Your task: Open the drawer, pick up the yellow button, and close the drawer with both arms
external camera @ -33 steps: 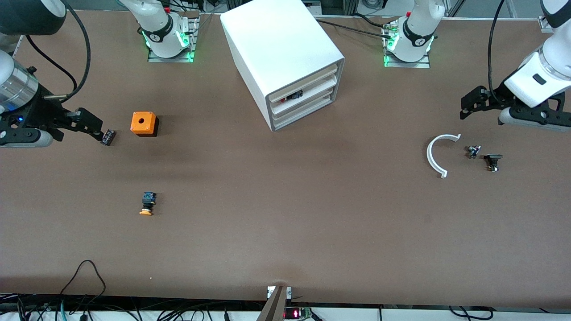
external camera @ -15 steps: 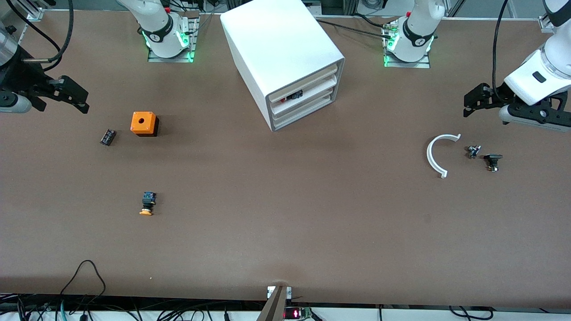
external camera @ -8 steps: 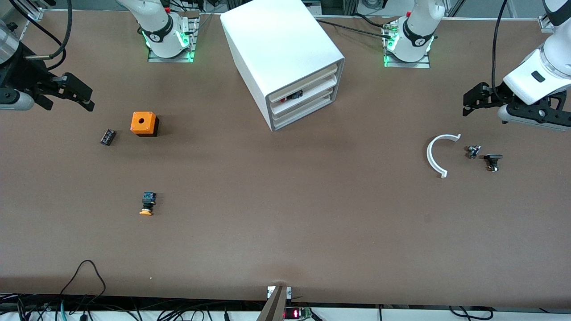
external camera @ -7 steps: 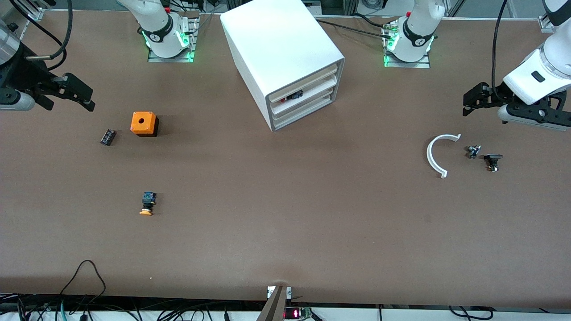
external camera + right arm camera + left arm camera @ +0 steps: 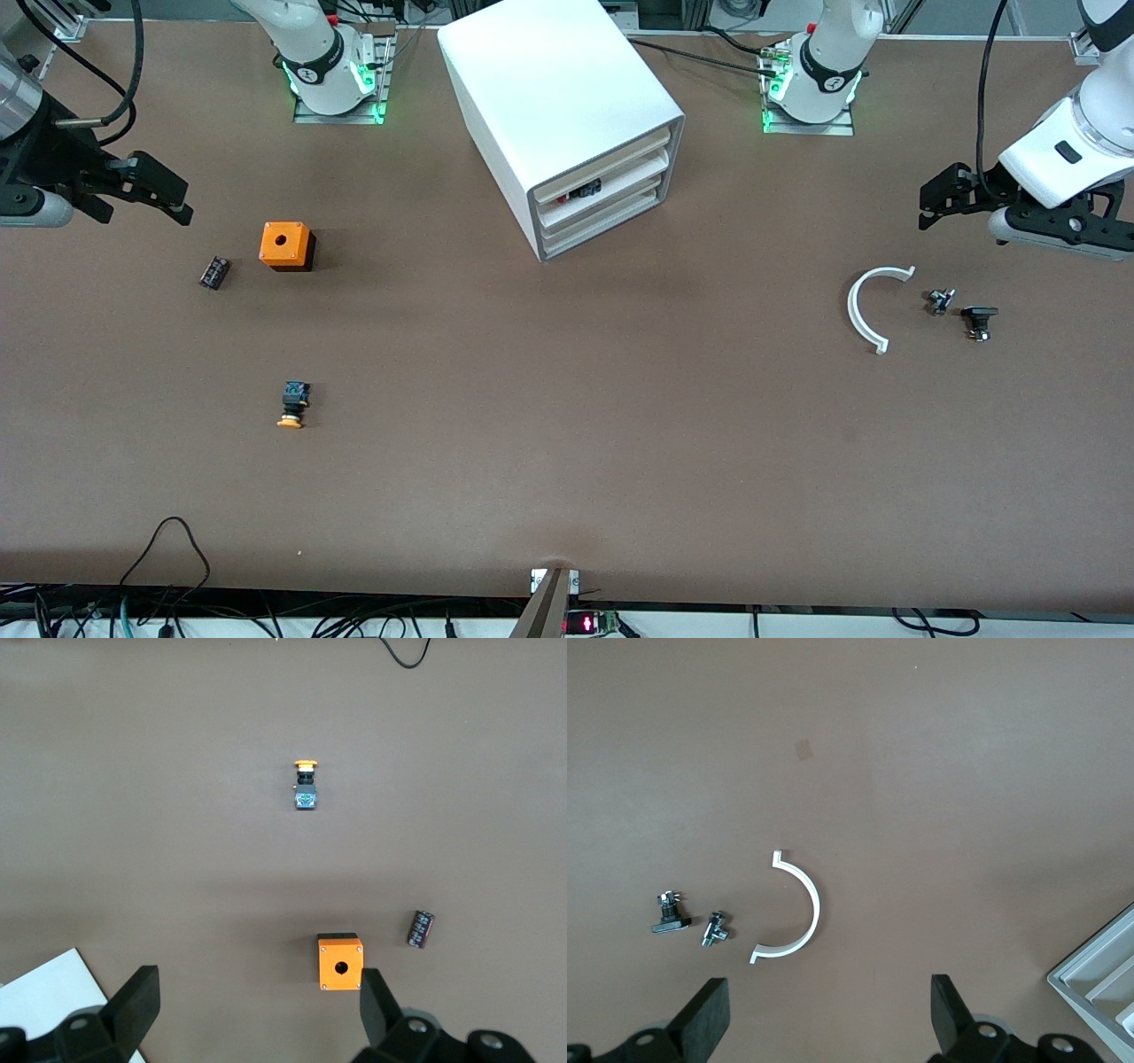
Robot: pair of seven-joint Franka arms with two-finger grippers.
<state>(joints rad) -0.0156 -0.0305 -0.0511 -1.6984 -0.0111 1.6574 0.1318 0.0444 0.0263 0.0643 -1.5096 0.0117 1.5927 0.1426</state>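
My right gripper (image 5: pixel 182 208) has its fingers (image 5: pixel 133 1003) wide apart and holds nothing. It hangs up in the air over the right arm's end of the table (image 5: pixel 567 461), near the orange box (image 5: pixel 286 245) and the small black part (image 5: pixel 213 272). My left gripper (image 5: pixel 926 206) is spread wide too and is empty, up over the left arm's end, above the white curved piece (image 5: pixel 864 310) and two little black bits (image 5: pixel 961 310). The button (image 5: pixel 292 404) lies on its side out on the table, nearer the front camera than the orange box. The top drawer (image 5: pixel 611 161) of the white cabinet (image 5: pixel 549 97) looks pushed in. So I think the job is about done, and both arms are just waiting. If I need another move, I would only check the drawer is fully shut. Both arms reach out from their bases to the table ends, with the grippers pointing down.
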